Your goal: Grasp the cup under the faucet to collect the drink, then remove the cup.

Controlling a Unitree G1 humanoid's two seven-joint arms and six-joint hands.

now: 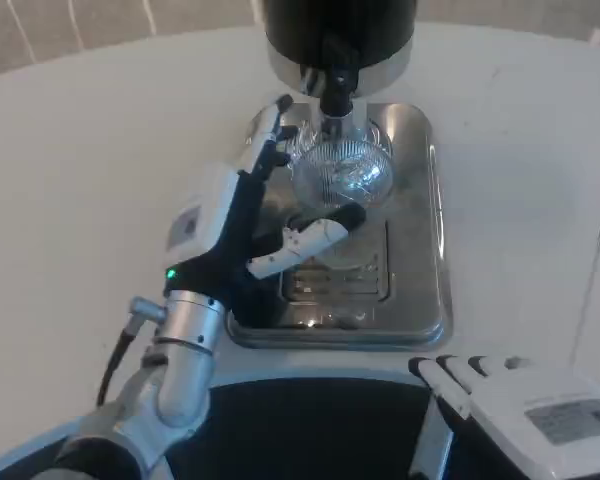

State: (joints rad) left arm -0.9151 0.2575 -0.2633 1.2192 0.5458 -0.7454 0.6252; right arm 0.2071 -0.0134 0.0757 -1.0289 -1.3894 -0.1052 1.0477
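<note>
Right now the clear, faceted glass cup (342, 172) stands on the shiny steel drip tray (420, 250) directly beneath the black faucet (336, 88) of the black-and-silver drink dispenser (340, 35), on the white table (80, 180). From the cup's left side the left hand (248, 225) is open around it, upper fingers (272, 125) beside the far left of the glass and another white-and-black finger (305, 240) curving under its near side, so it appears to be letting go of the cup. Down at the near edge the right hand (525, 400) lies low with its white back up and fingers stretched flat, grasping nothing.
</note>
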